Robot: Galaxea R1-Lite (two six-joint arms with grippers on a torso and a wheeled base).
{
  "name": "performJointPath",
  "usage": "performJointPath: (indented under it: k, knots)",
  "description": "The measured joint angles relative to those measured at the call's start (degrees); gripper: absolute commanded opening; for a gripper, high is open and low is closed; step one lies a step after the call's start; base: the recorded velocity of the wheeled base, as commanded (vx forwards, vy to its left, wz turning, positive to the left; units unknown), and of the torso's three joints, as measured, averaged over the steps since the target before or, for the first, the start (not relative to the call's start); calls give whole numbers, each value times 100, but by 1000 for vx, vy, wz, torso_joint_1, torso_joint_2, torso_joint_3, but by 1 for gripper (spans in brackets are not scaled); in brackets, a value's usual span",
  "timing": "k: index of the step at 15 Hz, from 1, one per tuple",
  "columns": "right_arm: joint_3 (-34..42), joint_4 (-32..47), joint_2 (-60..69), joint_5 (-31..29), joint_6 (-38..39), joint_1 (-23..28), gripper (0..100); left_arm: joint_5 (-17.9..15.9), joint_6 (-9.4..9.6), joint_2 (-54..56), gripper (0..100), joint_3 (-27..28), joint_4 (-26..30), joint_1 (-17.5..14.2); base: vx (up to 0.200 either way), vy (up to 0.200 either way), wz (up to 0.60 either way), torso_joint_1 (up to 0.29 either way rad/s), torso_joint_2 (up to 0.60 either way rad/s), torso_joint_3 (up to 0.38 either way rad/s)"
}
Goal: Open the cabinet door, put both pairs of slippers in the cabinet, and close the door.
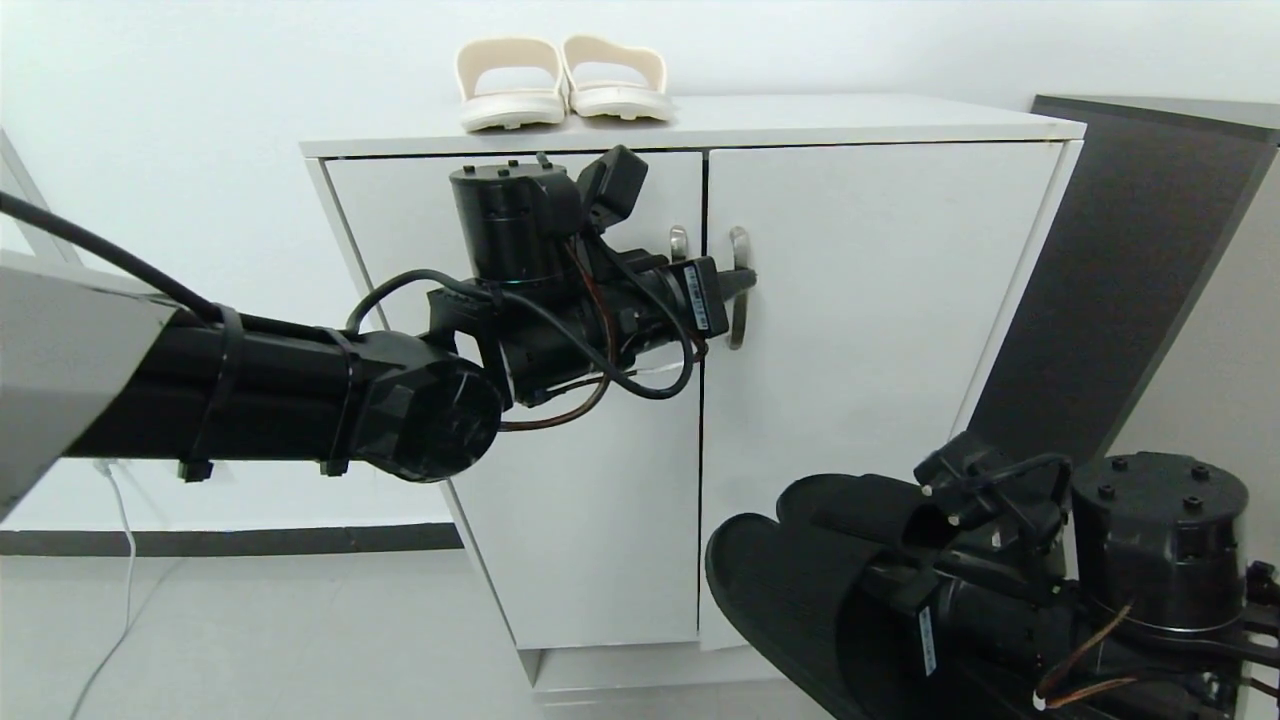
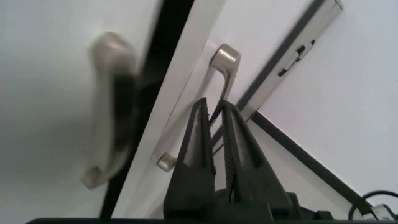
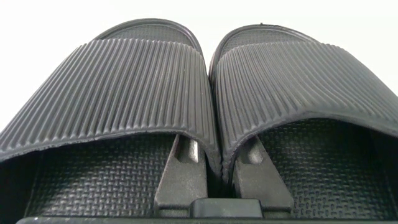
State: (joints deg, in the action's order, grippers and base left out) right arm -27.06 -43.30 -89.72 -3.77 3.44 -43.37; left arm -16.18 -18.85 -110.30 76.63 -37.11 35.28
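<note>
The left gripper's (image 1: 741, 283) two dark fingers (image 2: 199, 134) are pressed close together on the thin metal bar of the right door's handle (image 2: 224, 59), which runs between their tips. This handle (image 1: 738, 250) is a curved vertical pull just right of the thin dark seam where the two doors meet. The left door's handle (image 1: 679, 241) stands just beside it across the seam, with no finger on it. The left arm stretches from the near left across the left door (image 1: 600, 500) to reach this spot.

The right gripper (image 3: 217, 149) has one finger (image 3: 181, 177) inside each of the black slippers (image 3: 137, 81), under the ribbed straps. The straps' touching inner edges are pinched between the two fingers. The black pair (image 1: 790, 590) is held side by side and tilted, low at the near right, in front of the lower part of the right door (image 1: 880, 350).

The white cabinet (image 1: 420, 200) stands against a white wall. A pair of cream slippers (image 1: 565, 85) sits side by side on the left part of its top (image 1: 850, 120), at the near edge. A dark panel (image 1: 1130, 280) leans just to the right of the cabinet. A thin white cable (image 1: 125, 560) hangs on the far left.
</note>
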Motion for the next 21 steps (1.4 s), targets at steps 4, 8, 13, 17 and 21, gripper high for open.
performJointPath:
  k: [4,8,13,17,21]
  knots:
    - [190,0,190,566,-32,0,0,-24,-15,313,0,-508,-71,24,0,0,0,0,0,0]
    - [411,-5,360,929,-289,11,0,-229,-20,837,0,-1134,-176,124,0,0,0,0,0,0]
    - [566,-2,428,1164,-491,7,0,-276,-17,1465,0,-1685,-216,352,0,0,0,0,0,0]
    - [596,0,436,1168,-507,7,0,-282,-386,1509,0,-1606,-460,135,0,0,0,0,0,0]
    - [603,0,436,1167,-507,5,0,-289,-417,1251,0,-1307,-460,-11,0,0,0,0,0,0]
